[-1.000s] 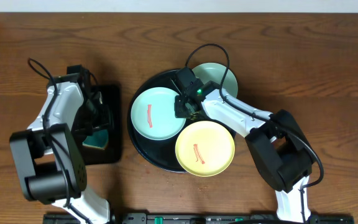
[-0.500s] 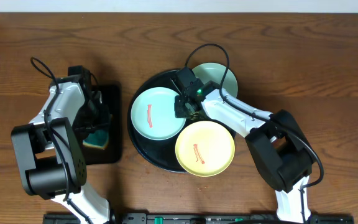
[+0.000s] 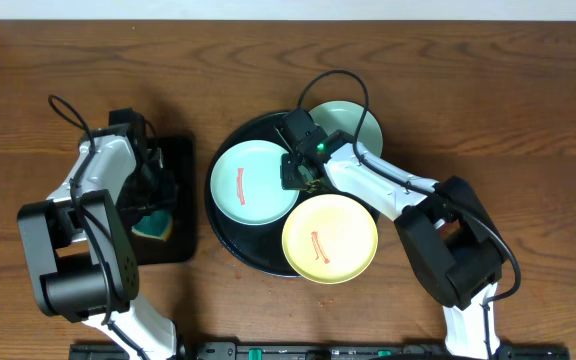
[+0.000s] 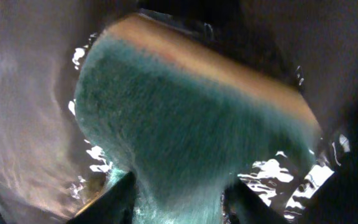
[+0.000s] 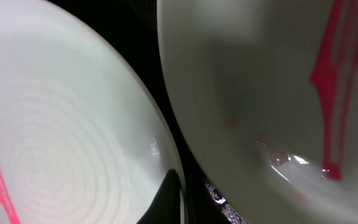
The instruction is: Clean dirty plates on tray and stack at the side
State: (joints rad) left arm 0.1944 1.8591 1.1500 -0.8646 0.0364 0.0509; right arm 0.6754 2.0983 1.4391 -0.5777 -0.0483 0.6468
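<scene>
On the round black tray (image 3: 230, 238) lie three plates. The mint-blue plate (image 3: 251, 182) at its left carries a red streak, the yellow plate (image 3: 330, 238) at the front carries another, and a second mint plate (image 3: 353, 125) lies at the back, partly under my right arm. My right gripper (image 3: 296, 178) is shut on the mint-blue plate's (image 5: 61, 143) right rim, one finger above and one below (image 5: 179, 190). Beside it shows another streaked plate (image 5: 260, 93). My left gripper (image 3: 156, 212) is shut on a teal sponge (image 4: 185, 112), squeezing its waist between both fingers (image 4: 180, 185).
The sponge (image 3: 153, 227) rests in a small rectangular black tray (image 3: 180, 160) left of the round one; its wet floor glints in the left wrist view. Brown wood-grain tabletop (image 3: 528, 120) lies all around. Cables loop above both arms.
My left gripper has closed in on the sponge, whose waist is now pinched. The right gripper and the plates have not moved.
</scene>
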